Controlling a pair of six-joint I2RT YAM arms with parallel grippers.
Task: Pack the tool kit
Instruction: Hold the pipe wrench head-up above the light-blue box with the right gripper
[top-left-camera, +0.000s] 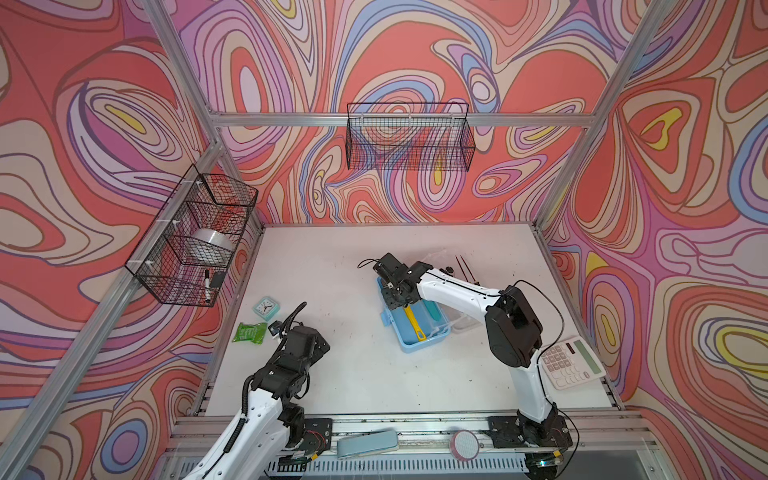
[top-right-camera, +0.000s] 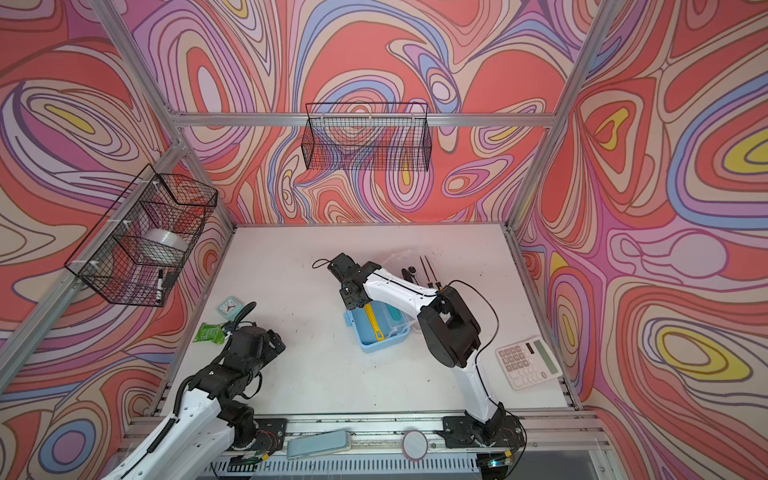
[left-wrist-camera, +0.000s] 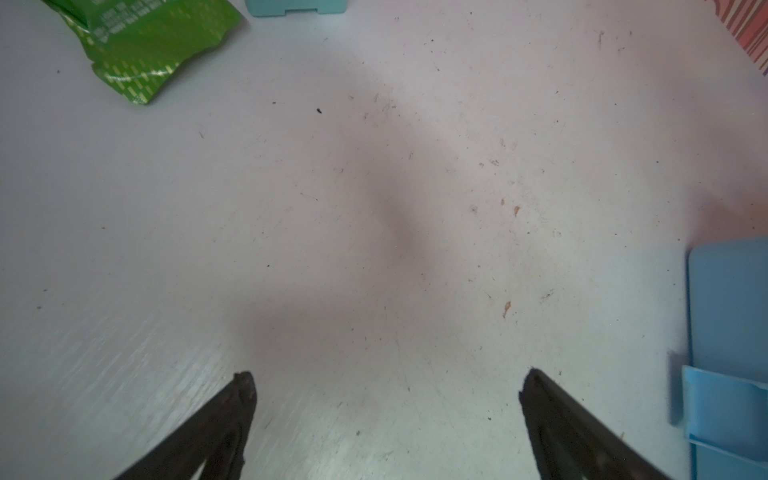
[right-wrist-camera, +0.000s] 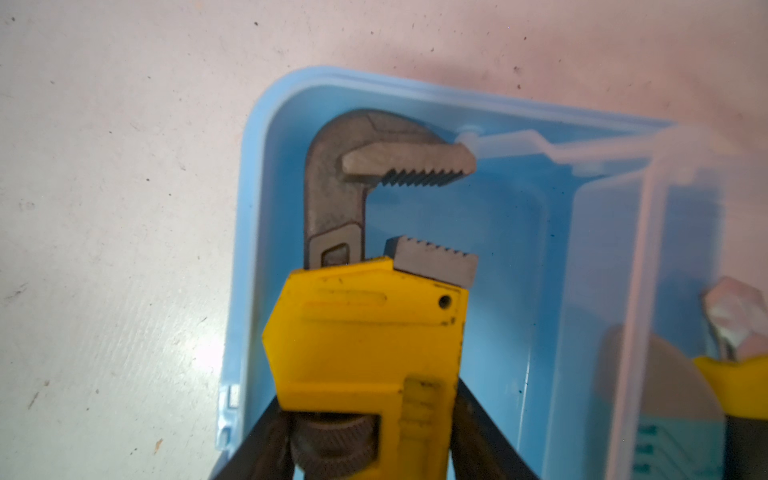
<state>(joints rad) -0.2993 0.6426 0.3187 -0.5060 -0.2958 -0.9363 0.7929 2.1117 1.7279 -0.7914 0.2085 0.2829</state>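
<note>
The tool kit (top-left-camera: 415, 348) (top-right-camera: 365, 338), a light blue box, lies open at mid-table in both top views. Its corner shows in the right wrist view (right-wrist-camera: 249, 208) and its edge in the left wrist view (left-wrist-camera: 727, 316). My right gripper (top-left-camera: 392, 303) (top-right-camera: 353, 301) (right-wrist-camera: 370, 415) is shut on a yellow pipe wrench (right-wrist-camera: 365, 332) (top-left-camera: 414, 323), just behind its grey toothed head. The wrench lies lengthwise inside the box, head near the far corner. My left gripper (left-wrist-camera: 386, 382) hangs open and empty over bare table, left of the box.
A green packet (top-left-camera: 249, 332) and a mint clock (top-left-camera: 266, 307) lie at the left. Thin screwdrivers (top-left-camera: 463, 266) lie behind the box, and a calculator (top-left-camera: 571, 361) is at the right. A clear lid (right-wrist-camera: 631, 249) stands along the box's right side. Wire baskets (top-left-camera: 409, 137) hang on the walls.
</note>
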